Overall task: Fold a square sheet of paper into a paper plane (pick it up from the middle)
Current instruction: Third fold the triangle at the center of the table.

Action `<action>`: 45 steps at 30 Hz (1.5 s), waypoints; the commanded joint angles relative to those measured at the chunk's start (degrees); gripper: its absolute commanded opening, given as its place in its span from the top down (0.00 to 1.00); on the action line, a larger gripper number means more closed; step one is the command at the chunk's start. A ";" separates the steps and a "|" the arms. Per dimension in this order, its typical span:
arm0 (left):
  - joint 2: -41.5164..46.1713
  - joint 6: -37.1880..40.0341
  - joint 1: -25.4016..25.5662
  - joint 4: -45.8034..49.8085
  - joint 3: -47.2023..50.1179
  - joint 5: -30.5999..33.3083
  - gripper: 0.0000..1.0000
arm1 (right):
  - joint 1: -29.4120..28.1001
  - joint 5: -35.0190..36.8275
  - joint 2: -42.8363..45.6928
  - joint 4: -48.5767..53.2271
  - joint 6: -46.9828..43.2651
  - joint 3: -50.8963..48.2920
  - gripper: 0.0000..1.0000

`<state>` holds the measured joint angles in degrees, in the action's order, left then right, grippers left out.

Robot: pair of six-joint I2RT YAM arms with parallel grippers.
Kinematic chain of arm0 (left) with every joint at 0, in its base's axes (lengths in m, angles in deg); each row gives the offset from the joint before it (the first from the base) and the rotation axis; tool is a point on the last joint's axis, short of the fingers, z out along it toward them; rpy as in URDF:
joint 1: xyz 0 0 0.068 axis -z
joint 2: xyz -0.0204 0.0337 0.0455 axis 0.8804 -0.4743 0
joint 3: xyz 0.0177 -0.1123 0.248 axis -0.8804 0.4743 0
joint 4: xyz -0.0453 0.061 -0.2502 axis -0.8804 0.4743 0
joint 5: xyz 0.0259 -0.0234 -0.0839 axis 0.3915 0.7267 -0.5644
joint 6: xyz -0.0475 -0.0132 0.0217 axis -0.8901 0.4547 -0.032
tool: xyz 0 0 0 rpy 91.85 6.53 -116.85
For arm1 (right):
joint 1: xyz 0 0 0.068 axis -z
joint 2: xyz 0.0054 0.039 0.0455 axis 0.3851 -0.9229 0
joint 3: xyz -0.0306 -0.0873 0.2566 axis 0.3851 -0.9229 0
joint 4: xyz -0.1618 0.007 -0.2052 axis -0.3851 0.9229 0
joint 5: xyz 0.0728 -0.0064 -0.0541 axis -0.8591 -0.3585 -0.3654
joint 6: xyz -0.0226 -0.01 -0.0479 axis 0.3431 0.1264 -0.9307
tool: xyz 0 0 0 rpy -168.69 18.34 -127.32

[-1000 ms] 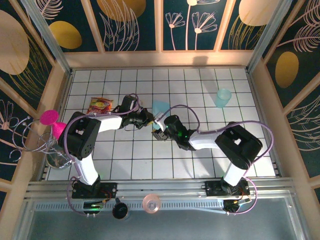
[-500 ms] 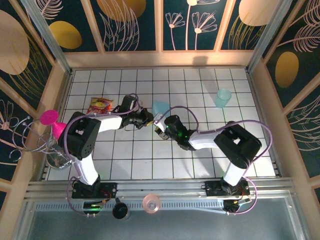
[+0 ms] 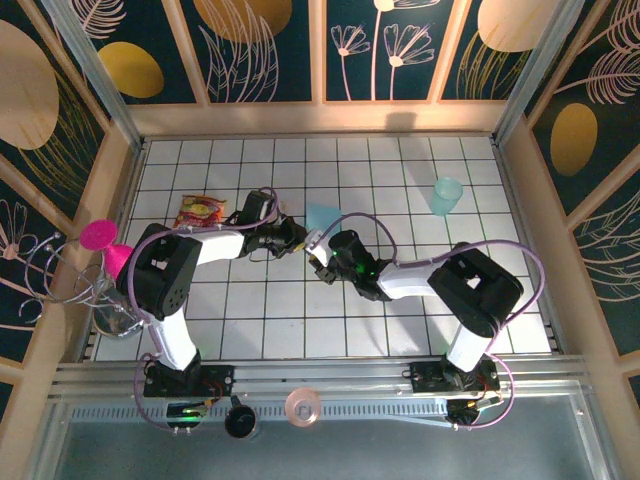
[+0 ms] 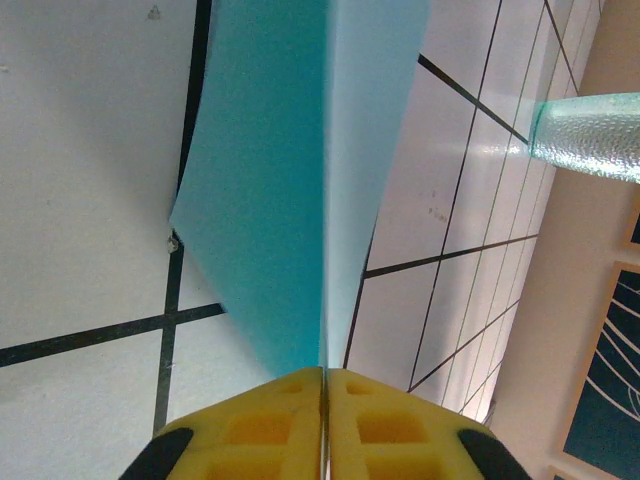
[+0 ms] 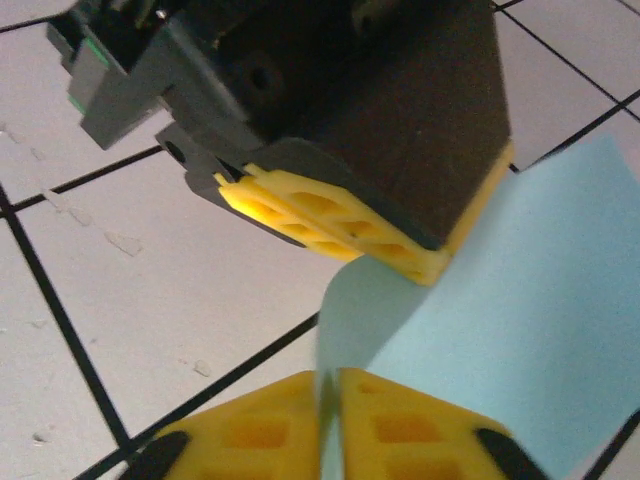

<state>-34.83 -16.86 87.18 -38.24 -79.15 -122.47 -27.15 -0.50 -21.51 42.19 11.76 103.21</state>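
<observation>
White-tiled tabletop (image 3: pixel 280 320) carries the work near its middle, where the left gripper (image 4: pixel 323 385) is pinched shut on the folded edge of the square sheet of paper (image 4: pixel 290 200), which fans out beyond its pads. The right gripper (image 5: pixel 330 392) is clamped on the same sheet just beside it, so any pull apart or twist between the arms could tear the thin paper or skew the crease. If either pinch slackens, the sheet may slip and flop open.
</observation>
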 commanded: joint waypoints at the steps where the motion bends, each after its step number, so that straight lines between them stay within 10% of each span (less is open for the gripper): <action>1: 1.37 -0.56 -0.33 0.82 -0.64 -0.63 0.87 | 0.36 -2.22 0.19 -0.65 1.24 0.44 0.95; 11: 3.97 12.37 -4.14 12.92 -7.84 3.87 0.71 | 1.29 -12.65 1.93 -1.00 9.29 -1.59 1.00; 45: -16.31 27.17 1.32 28.08 -21.14 16.60 0.86 | 1.72 -15.10 -2.79 -0.11 33.88 1.41 1.00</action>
<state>-47.86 8.38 88.12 -14.19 -100.62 -108.27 -25.97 -18.38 -23.35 40.31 42.51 103.14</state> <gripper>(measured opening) 0.136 0.050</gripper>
